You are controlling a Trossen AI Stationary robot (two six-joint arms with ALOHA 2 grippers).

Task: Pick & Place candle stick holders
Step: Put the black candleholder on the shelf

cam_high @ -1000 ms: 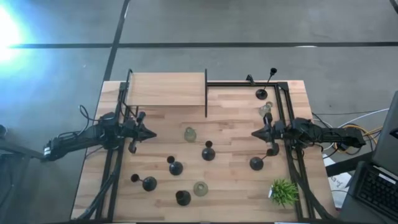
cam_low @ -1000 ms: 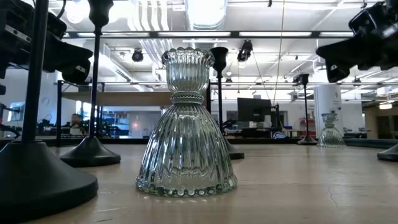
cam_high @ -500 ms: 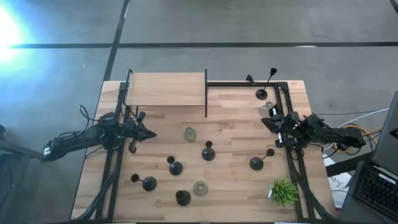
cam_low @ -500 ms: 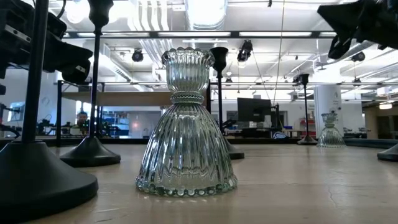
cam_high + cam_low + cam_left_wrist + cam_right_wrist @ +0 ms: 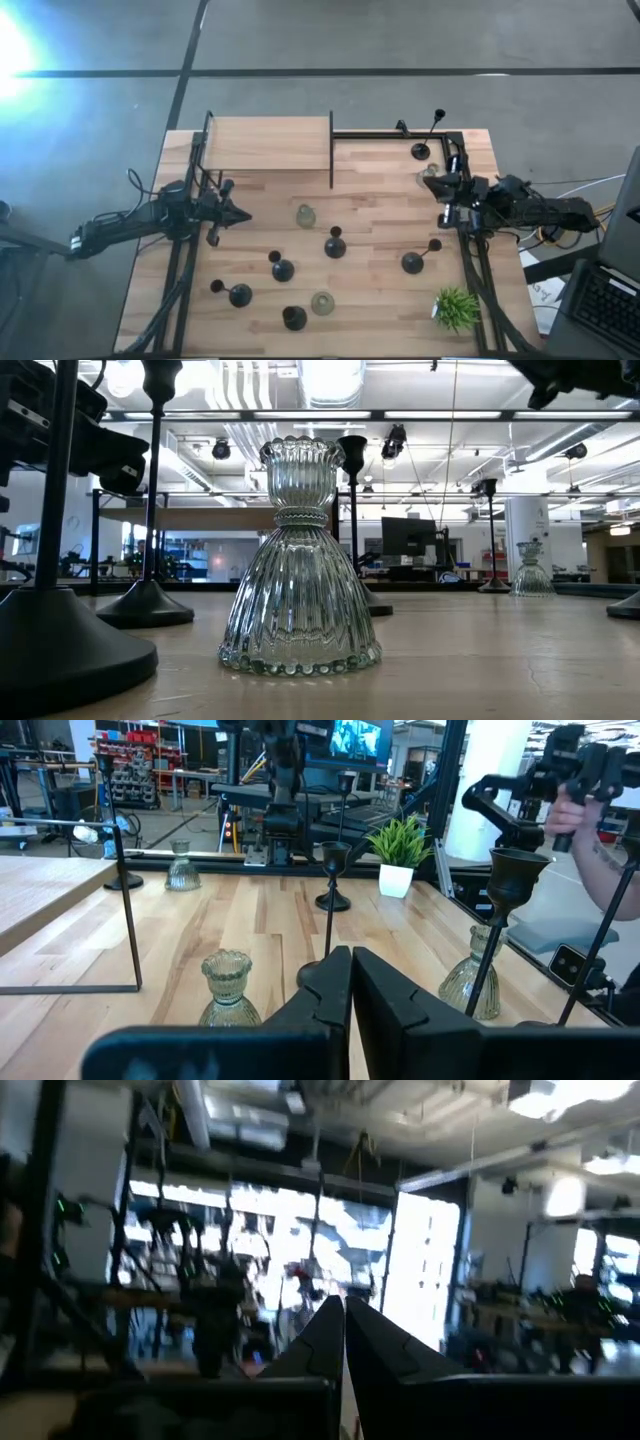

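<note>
Both sets of fingers are pressed together with nothing between them, so the left gripper [image 5: 243, 215] hangs over the table's left side and the right gripper [image 5: 437, 184] sits up by the right-hand frame, empty. The candle stick holders [image 5: 322, 302] are scattered upright across the wooden table [image 5: 380, 165], black stemmed ones and glass ones mixed, none being carried. Looks to me like most of the picking and placing is yet to happen.

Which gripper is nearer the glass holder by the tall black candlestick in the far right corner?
Right. The right gripper, shut, sits just beside that glass holder at the table's right edge. The left gripper, shut too, waits across the table by the left frame.
</note>
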